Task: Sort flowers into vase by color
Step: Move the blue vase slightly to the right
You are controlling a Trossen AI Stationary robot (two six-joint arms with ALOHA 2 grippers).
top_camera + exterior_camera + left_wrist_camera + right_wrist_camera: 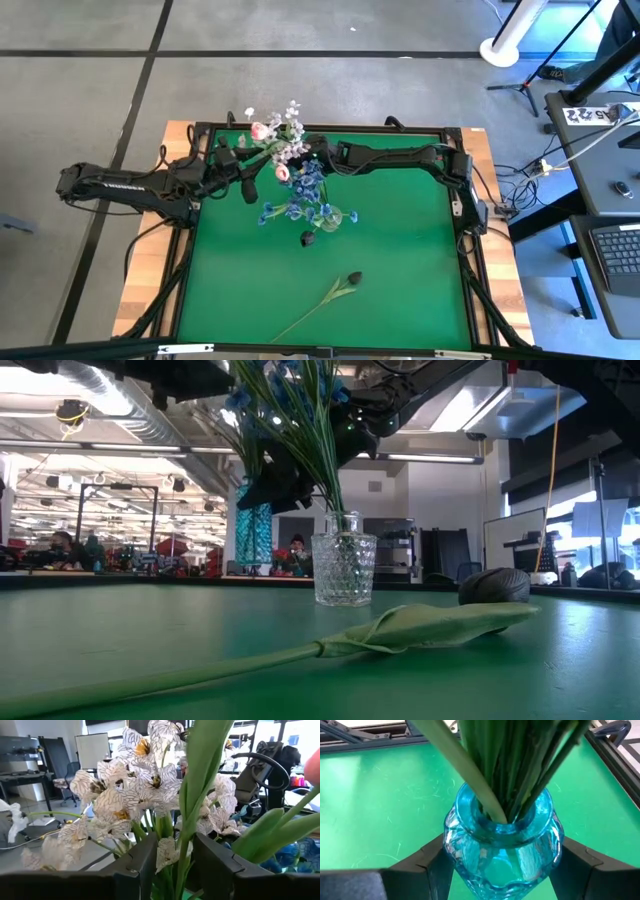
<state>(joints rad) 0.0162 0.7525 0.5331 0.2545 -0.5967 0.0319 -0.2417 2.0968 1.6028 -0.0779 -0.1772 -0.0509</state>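
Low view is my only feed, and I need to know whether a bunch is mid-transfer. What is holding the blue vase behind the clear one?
Observer: The right gripper is closed on the blue vase, one finger on each side. Green stems stand in it.
Operator: And the left arm?
Observer: The left gripper is at the stalks just below the white blossoms.
Operator: Any other colour in that bunch?
Observer: Yes, pink tulips sit among the white.
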